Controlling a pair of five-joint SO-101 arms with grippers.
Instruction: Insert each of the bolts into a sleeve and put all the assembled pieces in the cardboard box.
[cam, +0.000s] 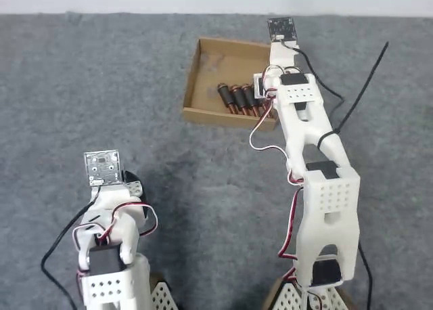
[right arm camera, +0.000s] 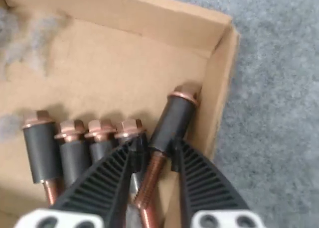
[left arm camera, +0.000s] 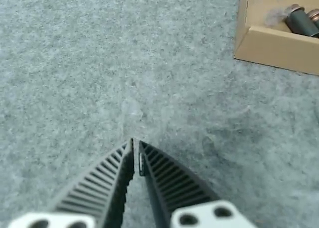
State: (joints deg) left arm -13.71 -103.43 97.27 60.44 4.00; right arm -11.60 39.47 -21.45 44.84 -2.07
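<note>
Four sleeved bolts (right arm camera: 75,146) lie side by side in the box (right arm camera: 219,93). A fifth bolt (right arm camera: 172,121), also sleeved, sits tilted just beside them, its head at the box's corner wall. The right claw (right arm camera: 155,147) is closing on it at the sleeve's lower end. The left claw (left arm camera: 135,142) is clenched empty over the grey bench (left arm camera: 99,63), well apart from the box.

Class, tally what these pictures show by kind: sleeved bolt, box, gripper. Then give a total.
sleeved bolt: 5
box: 1
gripper: 2
total: 8
</note>
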